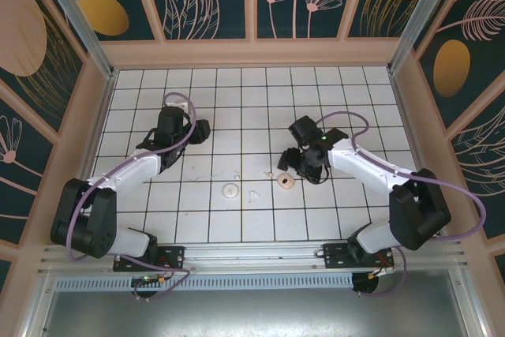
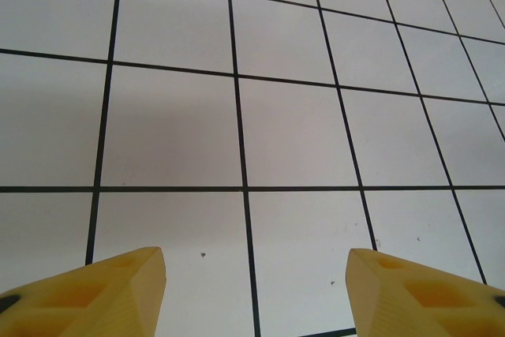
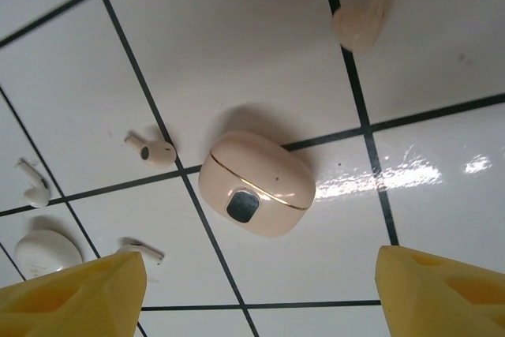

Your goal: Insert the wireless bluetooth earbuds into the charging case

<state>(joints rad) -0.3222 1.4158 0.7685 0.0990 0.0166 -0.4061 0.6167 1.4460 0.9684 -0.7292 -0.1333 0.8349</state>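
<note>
Lying before right tool [image 3: 259,262]: charging case [image 3: 256,183]

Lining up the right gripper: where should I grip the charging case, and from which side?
Come from straight above and pinch the charging case across its narrower width, on the rounded side walls. It lies flat, dark spot up, so the sides likely offer the only purchase. The right gripper is open wide enough; keep clear of the earbud beside it.

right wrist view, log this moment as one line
right gripper open, facing small pale pink rounded plastic charging case | tiny cream plastic earbuds loose on white tiles beside case | left gripper open, empty
</note>
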